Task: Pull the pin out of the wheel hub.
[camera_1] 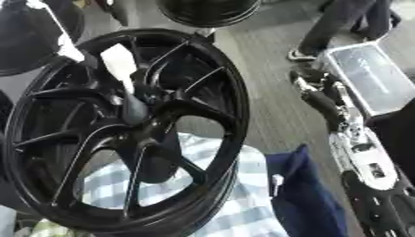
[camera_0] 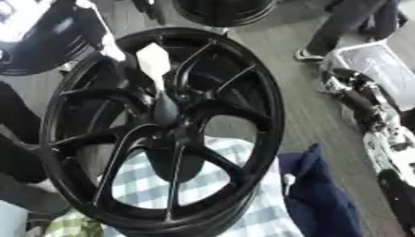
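Checked cloth (camera_0: 235,203) lies nearest, beneath the black wheel hub (camera_0: 166,129), with a blue garment (camera_0: 320,194) beside its rim. The pin (camera_0: 155,69), pale-headed over a dark shaft, stands in the hub's centre; it looks rigid and light, best gripped at the broad head. The right arm (camera_1: 340,115) hangs beside the rim, its hand's fingers unreadable. The left hand is at the upper left.

Checked cloth (camera_0: 235,152) beside blue fabric (camera_0: 320,194); grey tray (camera_1: 369,76) beyond.
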Controlling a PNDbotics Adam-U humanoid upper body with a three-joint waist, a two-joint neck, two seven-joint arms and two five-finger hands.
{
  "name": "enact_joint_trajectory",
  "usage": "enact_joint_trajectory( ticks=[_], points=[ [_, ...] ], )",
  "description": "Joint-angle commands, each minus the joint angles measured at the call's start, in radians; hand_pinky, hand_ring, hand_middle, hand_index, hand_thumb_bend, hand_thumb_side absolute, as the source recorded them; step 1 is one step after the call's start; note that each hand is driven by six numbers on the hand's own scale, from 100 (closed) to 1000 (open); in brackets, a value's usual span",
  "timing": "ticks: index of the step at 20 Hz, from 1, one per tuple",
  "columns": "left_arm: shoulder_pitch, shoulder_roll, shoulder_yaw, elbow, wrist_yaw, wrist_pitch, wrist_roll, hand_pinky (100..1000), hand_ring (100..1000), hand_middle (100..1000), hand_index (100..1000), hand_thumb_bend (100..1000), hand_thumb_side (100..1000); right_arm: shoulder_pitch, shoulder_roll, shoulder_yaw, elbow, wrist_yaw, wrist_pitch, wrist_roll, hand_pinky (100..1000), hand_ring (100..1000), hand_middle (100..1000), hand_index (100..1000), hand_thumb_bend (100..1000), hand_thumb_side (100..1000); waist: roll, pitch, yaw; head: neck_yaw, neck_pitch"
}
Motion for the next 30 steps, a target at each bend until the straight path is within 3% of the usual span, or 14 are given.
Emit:
enact_joint_trajectory(
  ticks=[1,7,24,30],
  points=[
    [-0.026,0.027,0.008,0.004,-0.021,-0.160,-0.122,870,819,758,794,611,137,-0.007,-0.030,0.001,-0.007,0.001,-0.002,0.005,849,770,715,794,339,365,-0.004,-0.017,-0.003,-0.001,-0.012],
    [-0.037,0.005,0.014,0.031,-0.031,-0.189,-0.122,871,815,752,785,582,141,-0.006,-0.023,0.002,-0.002,0.001,0.000,0.007,849,770,714,794,339,367,-0.003,-0.016,-0.008,0.003,-0.016],
    [-0.025,-0.017,0.008,0.060,-0.071,-0.197,-0.122,869,813,752,777,554,119,-0.012,-0.014,0.003,-0.002,-0.002,0.001,0.008,850,771,715,794,336,369,-0.003,-0.012,-0.016,0.003,-0.028],
    [-0.016,-0.021,-0.017,0.055,-0.031,-0.203,-0.122,865,800,735,748,512,100,-0.012,-0.012,0.002,-0.001,-0.002,0.002,0.009,850,771,715,795,333,371,-0.002,-0.009,-0.018,0.005,-0.031]
  ],
)
